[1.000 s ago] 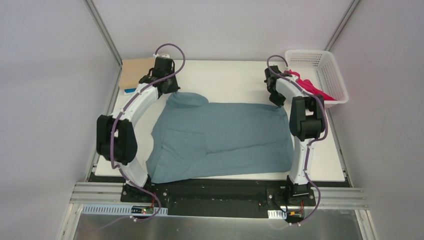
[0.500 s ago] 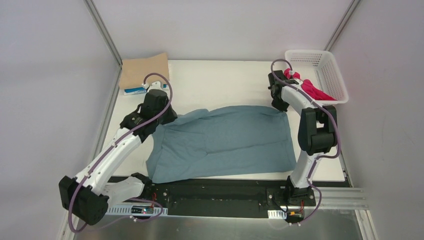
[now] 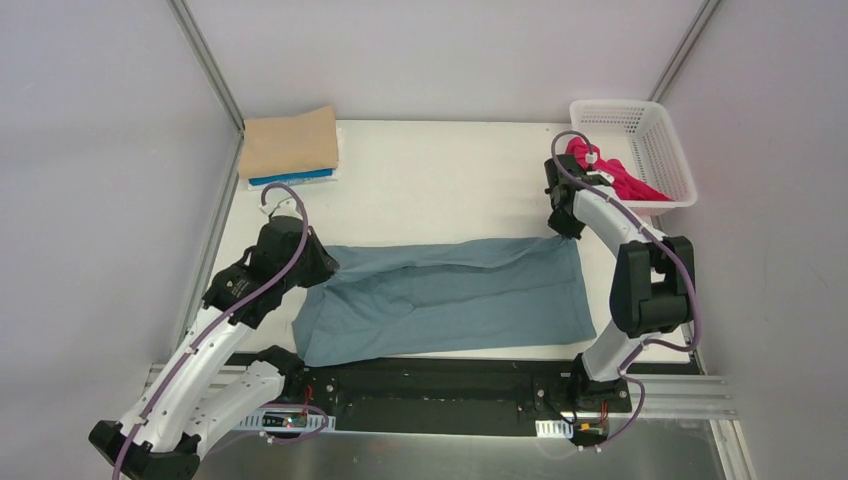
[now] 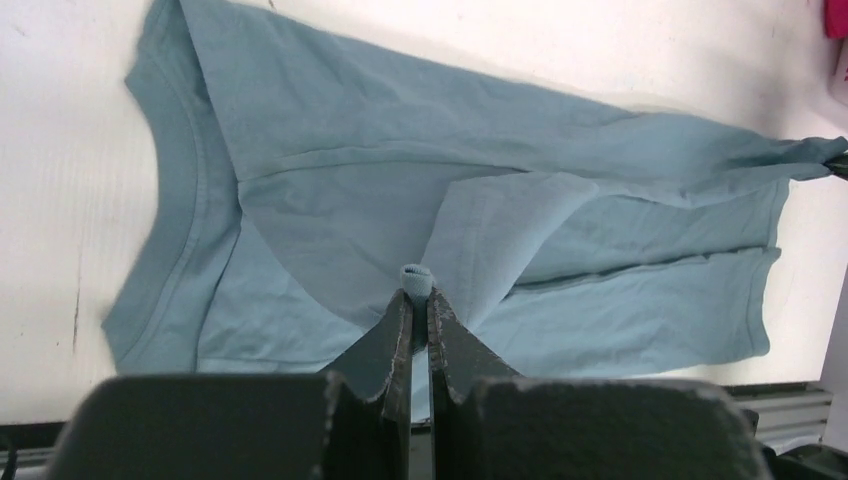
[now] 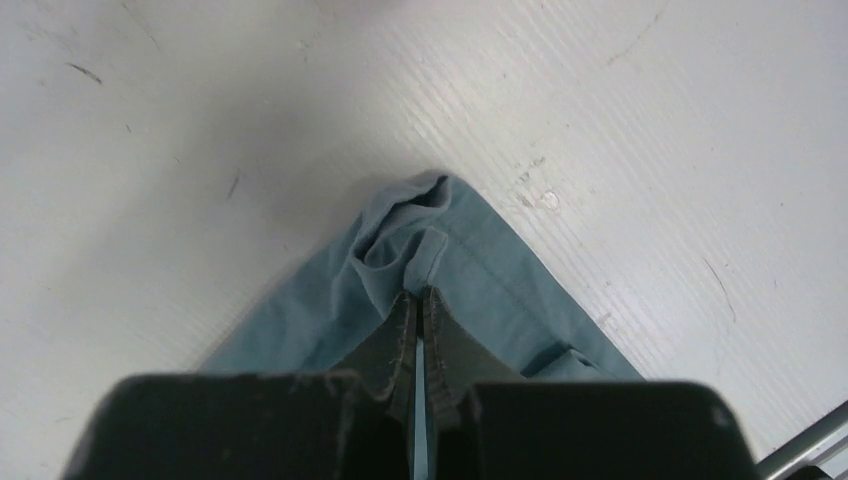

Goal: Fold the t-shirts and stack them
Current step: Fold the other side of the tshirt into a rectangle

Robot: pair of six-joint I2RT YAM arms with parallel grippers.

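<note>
A dusty teal-blue t-shirt (image 3: 450,295) lies across the near half of the table, its far half lifted and folding over toward the near edge. My left gripper (image 3: 322,262) is shut on a pinch of its far-left edge (image 4: 416,278), held above the cloth. My right gripper (image 3: 566,232) is shut on its far-right corner (image 5: 425,255). A tan t-shirt (image 3: 290,142) lies folded on a bright blue one (image 3: 290,179) at the far left. A magenta-red t-shirt (image 3: 615,175) sits in the basket.
A white lattice basket (image 3: 650,135) stands at the far right corner. Bare white table (image 3: 440,180) lies beyond the teal shirt. A metal frame rail (image 3: 430,390) runs along the near edge by the arm bases.
Both grippers have drawn the teal shirt's far edge toward the near side, folding it over. The left arm has swung back and uncovered the tan shirt stack.
</note>
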